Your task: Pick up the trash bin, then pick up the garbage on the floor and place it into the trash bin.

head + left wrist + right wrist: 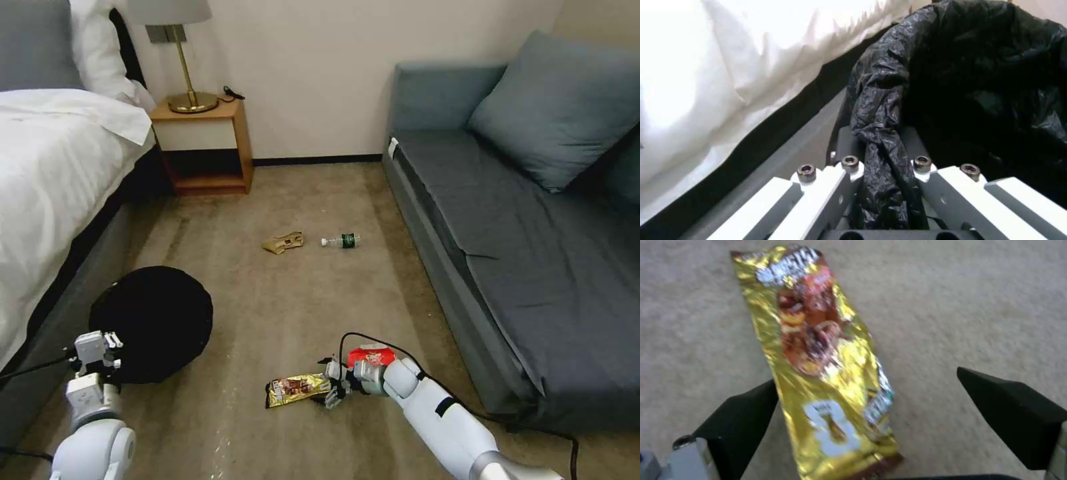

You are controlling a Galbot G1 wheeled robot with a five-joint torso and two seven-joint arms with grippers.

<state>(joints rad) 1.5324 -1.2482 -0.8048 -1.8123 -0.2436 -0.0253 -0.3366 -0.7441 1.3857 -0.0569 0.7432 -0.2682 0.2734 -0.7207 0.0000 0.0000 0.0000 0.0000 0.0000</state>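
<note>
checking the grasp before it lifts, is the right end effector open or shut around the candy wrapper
Open. The right end effector has its fingers spread either side of the candy wrapper, which lies flat on the carpet, with a clear gap on one side.

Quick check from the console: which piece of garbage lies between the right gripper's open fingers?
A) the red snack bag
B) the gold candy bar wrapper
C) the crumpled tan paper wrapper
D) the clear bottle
B: the right wrist view shows the gold candy bar wrapper lying on the carpet between the open fingers of the right gripper.
</note>
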